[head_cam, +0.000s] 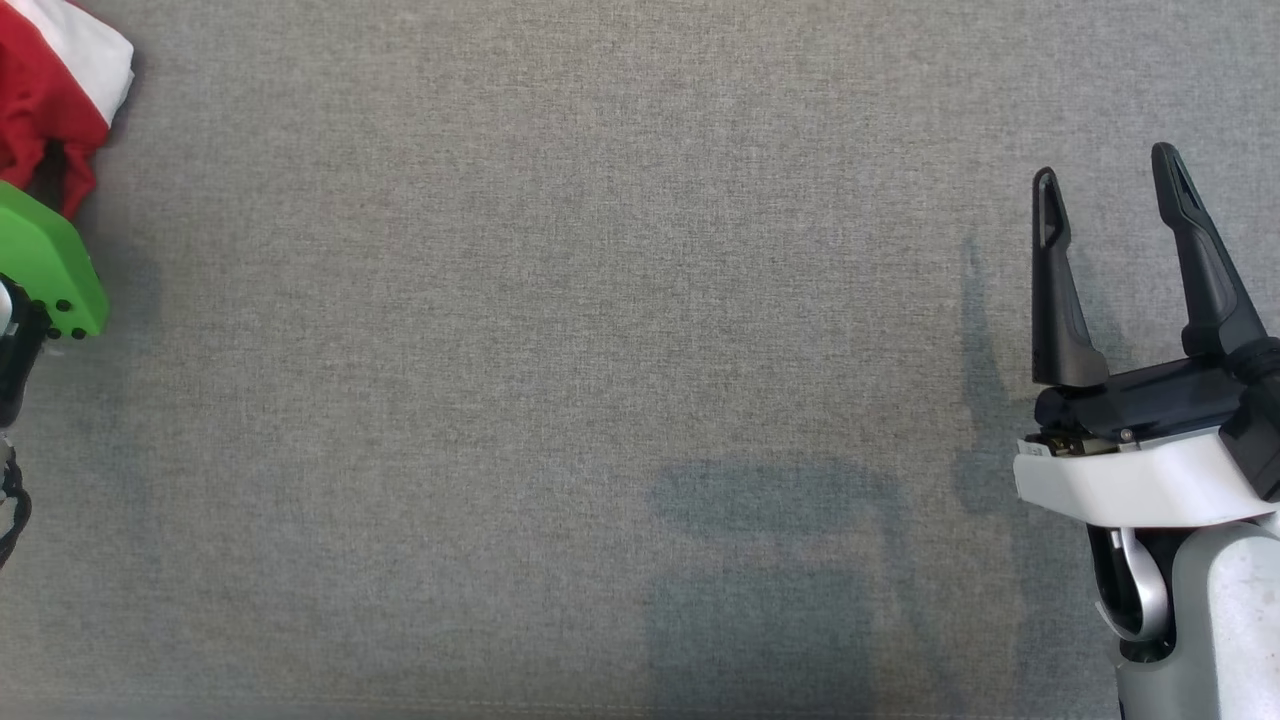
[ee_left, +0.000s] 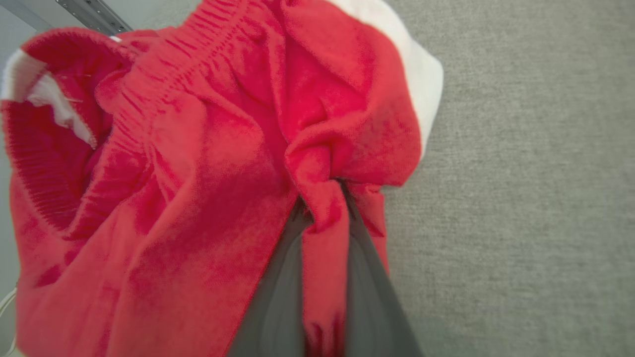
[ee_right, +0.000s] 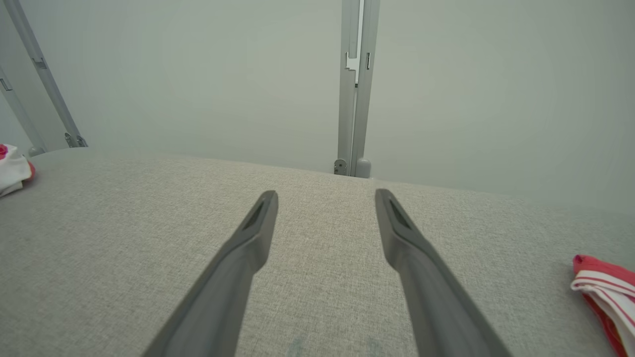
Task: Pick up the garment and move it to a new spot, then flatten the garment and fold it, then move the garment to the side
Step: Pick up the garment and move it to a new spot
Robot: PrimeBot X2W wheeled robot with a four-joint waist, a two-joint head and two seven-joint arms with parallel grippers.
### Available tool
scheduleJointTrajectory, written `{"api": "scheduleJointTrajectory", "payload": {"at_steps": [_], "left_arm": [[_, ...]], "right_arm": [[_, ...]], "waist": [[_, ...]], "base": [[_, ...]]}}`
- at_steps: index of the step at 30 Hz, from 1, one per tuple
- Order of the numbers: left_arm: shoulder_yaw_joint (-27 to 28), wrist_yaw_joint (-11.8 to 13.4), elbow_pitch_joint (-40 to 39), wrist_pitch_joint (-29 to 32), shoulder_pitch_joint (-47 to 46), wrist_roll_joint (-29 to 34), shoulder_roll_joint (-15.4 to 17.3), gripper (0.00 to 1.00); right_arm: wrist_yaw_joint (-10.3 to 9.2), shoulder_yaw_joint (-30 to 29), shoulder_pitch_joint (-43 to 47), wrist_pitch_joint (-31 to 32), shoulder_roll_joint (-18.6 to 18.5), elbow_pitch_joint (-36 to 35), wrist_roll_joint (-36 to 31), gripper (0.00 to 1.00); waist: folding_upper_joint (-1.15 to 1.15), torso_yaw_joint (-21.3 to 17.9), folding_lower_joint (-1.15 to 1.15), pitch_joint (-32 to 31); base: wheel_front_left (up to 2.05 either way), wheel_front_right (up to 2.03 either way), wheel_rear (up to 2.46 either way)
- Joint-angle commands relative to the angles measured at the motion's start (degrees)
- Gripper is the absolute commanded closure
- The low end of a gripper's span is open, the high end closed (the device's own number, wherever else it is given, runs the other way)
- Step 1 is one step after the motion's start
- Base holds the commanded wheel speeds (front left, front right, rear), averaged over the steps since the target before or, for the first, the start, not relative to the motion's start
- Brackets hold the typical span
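The garment (ee_left: 198, 173) is a crumpled red piece with a ribbed waistband and white parts. It lies at the far left of the grey table, as the head view (head_cam: 50, 90) and the right wrist view (ee_right: 12, 168) show. My left gripper (ee_left: 322, 198) is shut on a fold of its red fabric, which bunches between the two dark fingers (ee_left: 278, 297). The green cover of the left arm (head_cam: 45, 265) sits just below the garment in the head view. My right gripper (head_cam: 1110, 185) hovers open over bare table at the right, holding nothing (ee_right: 325, 198).
The table (head_cam: 600, 350) is covered in grey woven cloth. A second red cloth with white stripes (ee_right: 603, 292) lies at the right edge of the right wrist view. A pale wall with metal posts (ee_right: 354, 89) stands behind the table's far edge.
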Motion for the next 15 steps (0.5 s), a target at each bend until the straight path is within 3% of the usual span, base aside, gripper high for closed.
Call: {"api": "scheduleJointTrajectory", "payload": {"at_steps": [1,8,15], "left_arm": [[0.0,0.3,0.8,-1.1,-1.1,0.2,0.0,1.0],[-2.0,0.2,2.4,-5.0,-2.7,1.7,1.0,1.0],[-7.0,0.2,-4.1,-6.4,-3.7,0.5,2.5,1.0]], "right_arm": [[-0.07,-0.1,0.0,-0.1,-0.1,0.0,0.0,0.0],[-0.07,0.1,0.4,-1.6,-0.1,2.6,1.5,0.0],[-0.07,0.8,1.3,-3.8,-0.1,7.3,4.0,0.0]], "waist": [[0.14,0.1,-0.01,-0.6],[0.14,0.2,-0.01,-5.2],[0.14,-0.9,-0.01,-13.3]], "base": [[0.0,0.0,0.0],[0.0,0.0,0.0],[0.0,0.0,0.0]]}}
